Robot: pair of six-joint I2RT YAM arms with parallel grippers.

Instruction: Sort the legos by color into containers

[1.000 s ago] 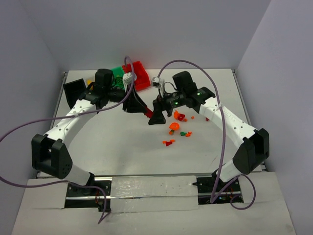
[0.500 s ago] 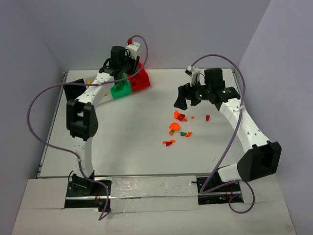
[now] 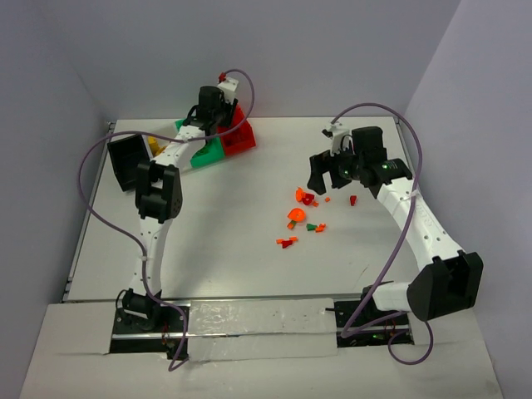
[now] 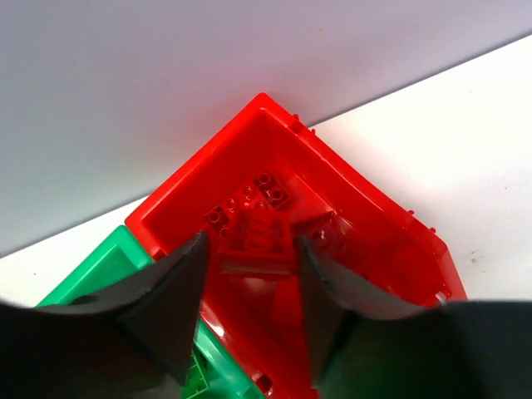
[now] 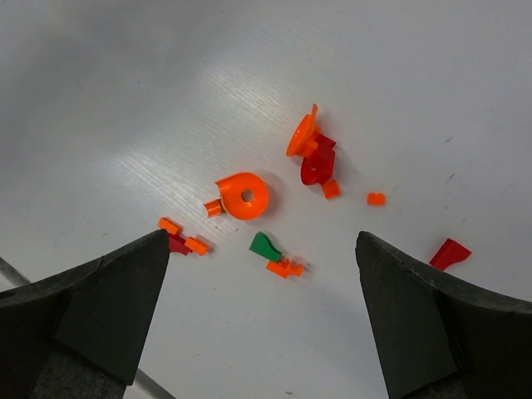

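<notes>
Left gripper [image 4: 250, 249]: jaws half-parted, over the red bin [image 4: 366, 208] at the far edge of the worktop [image 3: 216, 241]. A red brick [image 4: 256, 233] sits between the jaws; cannot tell whether it is gripped. The green bin [image 4: 96, 270] abuts the red bin.
Right gripper [image 5: 262, 241]: spread wide, empty, above the loose legos [image 3: 303, 212] mid-worktop, with open surface around them.

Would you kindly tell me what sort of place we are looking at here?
Likely a robotics lab test cell: a white table boxed in by blank walls, the left arm and right arm bolted at its near edge, legos scattered for sorting.
</notes>
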